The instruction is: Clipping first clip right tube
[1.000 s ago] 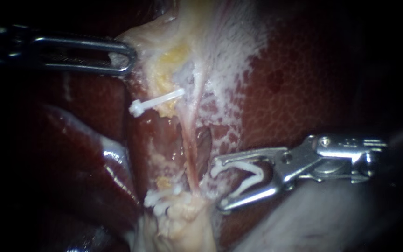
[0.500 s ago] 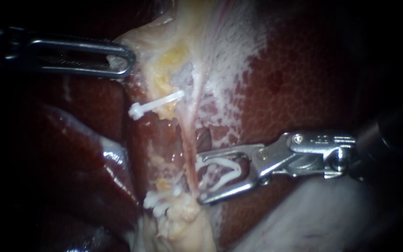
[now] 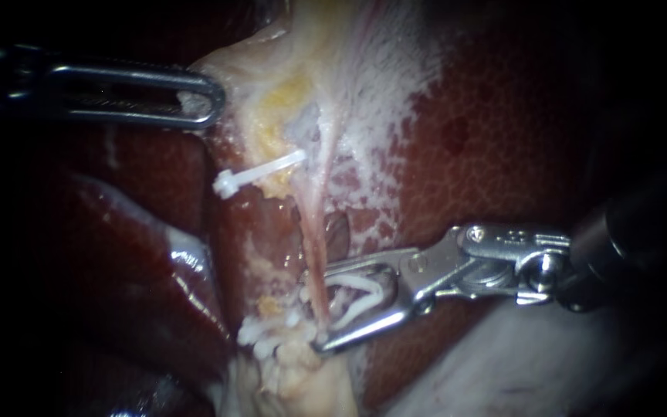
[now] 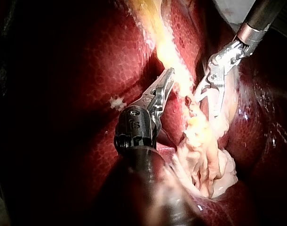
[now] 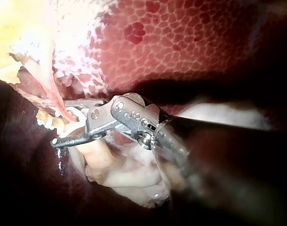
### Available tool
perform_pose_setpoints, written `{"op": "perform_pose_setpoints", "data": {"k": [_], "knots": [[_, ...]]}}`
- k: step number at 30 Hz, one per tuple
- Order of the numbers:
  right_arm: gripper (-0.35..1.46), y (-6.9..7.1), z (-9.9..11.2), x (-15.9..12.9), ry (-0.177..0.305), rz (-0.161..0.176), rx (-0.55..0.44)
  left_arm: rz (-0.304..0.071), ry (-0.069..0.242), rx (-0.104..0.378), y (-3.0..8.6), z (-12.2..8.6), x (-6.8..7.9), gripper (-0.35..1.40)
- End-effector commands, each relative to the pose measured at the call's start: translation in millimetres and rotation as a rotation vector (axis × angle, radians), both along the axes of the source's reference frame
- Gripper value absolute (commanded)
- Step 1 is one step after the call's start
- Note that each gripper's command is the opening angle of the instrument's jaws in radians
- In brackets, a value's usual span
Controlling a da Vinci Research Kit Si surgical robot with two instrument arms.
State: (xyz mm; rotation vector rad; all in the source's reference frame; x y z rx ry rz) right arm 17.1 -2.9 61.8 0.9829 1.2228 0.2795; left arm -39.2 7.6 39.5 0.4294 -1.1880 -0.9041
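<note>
The right instrument [image 3: 313, 310] has its jaws spread wide, carrying an open white clip [image 3: 364, 283] astride the right tube [image 3: 314, 255] just beside the clip cluster [image 3: 264, 330]; squeezing it shut evidently remains

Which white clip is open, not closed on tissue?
The clip carried in the right instrument, spread at the thin tube; the upper clip and the lower cluster are closed.

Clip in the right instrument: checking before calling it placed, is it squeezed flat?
No, the clip sits in the right instrument with its white legs plainly apart.
</note>
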Motion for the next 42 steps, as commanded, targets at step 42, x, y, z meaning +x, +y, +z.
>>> {"op": "perform_pose_setpoints", "data": {"k": [42], "knots": [[0.25, -2.3, 0.4, 0.7, 0.008, -0.088, 0.131, 0.001, 0.0, -0.001, -0.1, 0.4, 0.0, -0.35]]}}
